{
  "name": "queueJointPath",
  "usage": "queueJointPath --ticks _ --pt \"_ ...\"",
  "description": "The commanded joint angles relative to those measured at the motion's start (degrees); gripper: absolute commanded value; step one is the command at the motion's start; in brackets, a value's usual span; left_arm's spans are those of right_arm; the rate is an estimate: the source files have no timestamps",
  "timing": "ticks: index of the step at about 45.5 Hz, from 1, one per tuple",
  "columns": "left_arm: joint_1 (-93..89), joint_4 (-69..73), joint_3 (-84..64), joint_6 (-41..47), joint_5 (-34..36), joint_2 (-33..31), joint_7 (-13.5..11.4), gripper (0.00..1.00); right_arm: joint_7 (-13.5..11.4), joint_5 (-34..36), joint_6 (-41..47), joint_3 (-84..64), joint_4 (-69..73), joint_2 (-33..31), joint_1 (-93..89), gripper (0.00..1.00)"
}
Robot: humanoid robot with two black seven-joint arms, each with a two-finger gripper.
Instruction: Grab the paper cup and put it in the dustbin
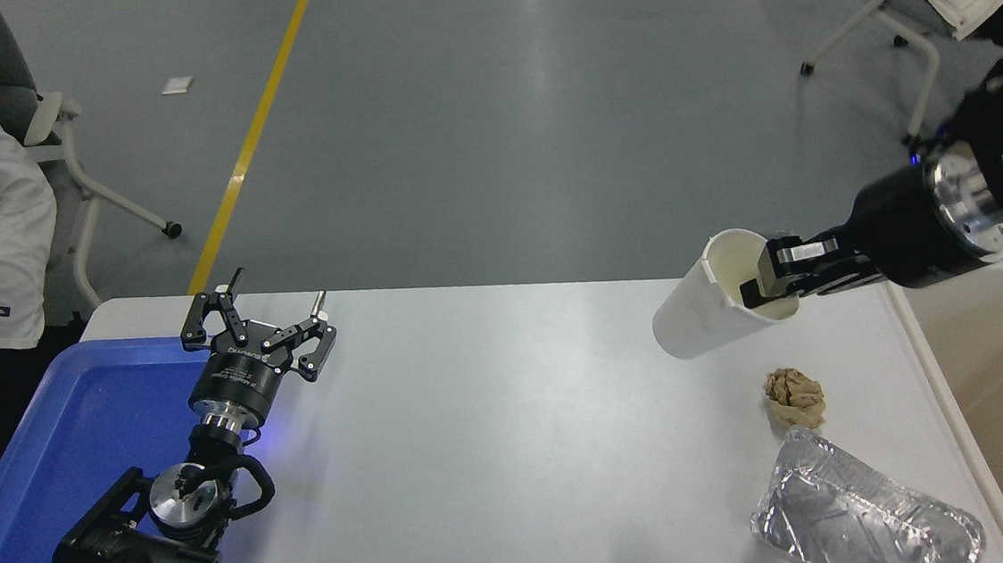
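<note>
One paper cup (708,308) apparently pinched by right gripper (766,283), airborne.

Your white bench (513,424) carries three things directly. A blue plastic tray (75,440) sits at its left end, reaching past the bench's left edge. Toward the right end you have a crumpled brown paper ball (795,396), and just nearer to you than it a crinkled silver foil tray (861,522), lying askew close to the bench's right edge. The two almost touch. The broad middle of the bench shows only a soft glare from the lights.
</note>
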Motion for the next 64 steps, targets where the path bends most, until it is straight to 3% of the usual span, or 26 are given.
queueJointPath --ticks 1,17,30,38,46,64 --pt "0.0 0.0 0.0 0.0 0.0 0.0 0.0 0.99 -0.2 2.4 9.3 0.6 -4.1 -0.7 8.6 0.0" --pt "0.0 0.0 0.0 0.0 0.0 0.0 0.0 0.99 -0.5 2.5 6.0 -9.1 -14.3 -1.1 -1.3 0.0" --pt "0.0 0.0 0.0 0.1 0.0 0.0 0.0 0.99 -0.7 3.1 3.5 -11.2 -36.9 -10.6 -23.8 0.0" --pt "0.0 0.0 0.0 0.0 0.0 0.0 0.0 0.99 -1.2 15.3 3.5 -10.6 -53.4 -14.3 -40.8 0.0" --pt "0.0 0.0 0.0 0.0 0.0 0.0 0.0 0.99 -4.2 26.0 2.1 -10.7 -61.9 -16.4 -54.0 0.0" --pt "0.0 0.0 0.0 0.0 0.0 0.0 0.0 0.99 -9.4 40.4 -17.5 -3.8 -63.0 -16.7 -79.3 0.0"
